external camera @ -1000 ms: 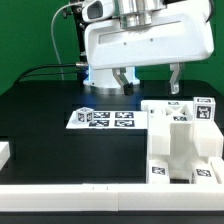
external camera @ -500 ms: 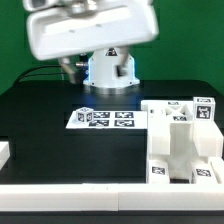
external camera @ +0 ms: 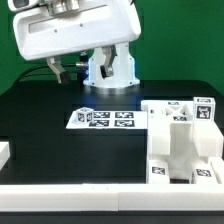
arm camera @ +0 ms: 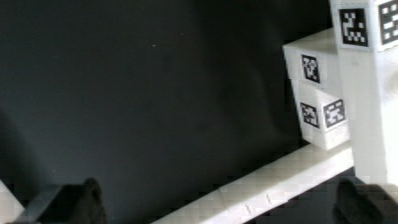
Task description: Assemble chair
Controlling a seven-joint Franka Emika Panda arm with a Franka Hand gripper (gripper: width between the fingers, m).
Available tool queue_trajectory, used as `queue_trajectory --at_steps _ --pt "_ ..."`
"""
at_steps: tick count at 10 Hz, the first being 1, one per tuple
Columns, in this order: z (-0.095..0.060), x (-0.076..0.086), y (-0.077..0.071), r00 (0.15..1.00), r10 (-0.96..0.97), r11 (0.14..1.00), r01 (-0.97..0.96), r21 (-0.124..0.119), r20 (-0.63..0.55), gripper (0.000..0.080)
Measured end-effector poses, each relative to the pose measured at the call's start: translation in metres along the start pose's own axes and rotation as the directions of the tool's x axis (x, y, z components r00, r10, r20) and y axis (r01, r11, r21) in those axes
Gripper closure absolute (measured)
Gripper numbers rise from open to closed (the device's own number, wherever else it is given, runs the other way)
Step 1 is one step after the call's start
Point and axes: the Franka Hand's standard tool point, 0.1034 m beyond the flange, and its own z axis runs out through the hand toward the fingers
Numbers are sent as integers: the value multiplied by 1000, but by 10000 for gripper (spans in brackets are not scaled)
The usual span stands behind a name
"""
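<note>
The chair's white pieces [external camera: 182, 140] stand grouped on the black table at the exterior view's right, with marker tags on their tops and fronts. My gripper [external camera: 80, 70] hangs high over the back left of the table, far from them. Its two dark fingers [external camera: 55, 72] are spread wide with nothing between them. In the wrist view the gripper [arm camera: 222, 205] is open over the black table, and a white tagged piece [arm camera: 329, 90] shows at the picture's edge, away from the fingertips [arm camera: 71, 203].
The marker board [external camera: 105, 118] lies flat mid-table. The robot base [external camera: 112, 70] stands at the back. A white rim [external camera: 70, 195] runs along the table's front, also in the wrist view [arm camera: 267, 180]. Another white piece [external camera: 5, 152] sits at the left edge.
The arm has swung from above the chair pieces on the exterior view's right over to the left. The gripper stays open and empty. The chair pieces have not moved.
</note>
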Motion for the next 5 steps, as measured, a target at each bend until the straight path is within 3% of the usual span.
queue_trajectory --at_steps 2,3,4,5 --pt "24 -33 38 999 -22 999 24 -44 29 151" --pt "34 -45 48 999 -6 997 9 -77 39 151" --pt "37 -46 47 999 -5 996 8 -92 33 151" --pt "36 -44 47 1000 -5 996 8 -89 29 151"
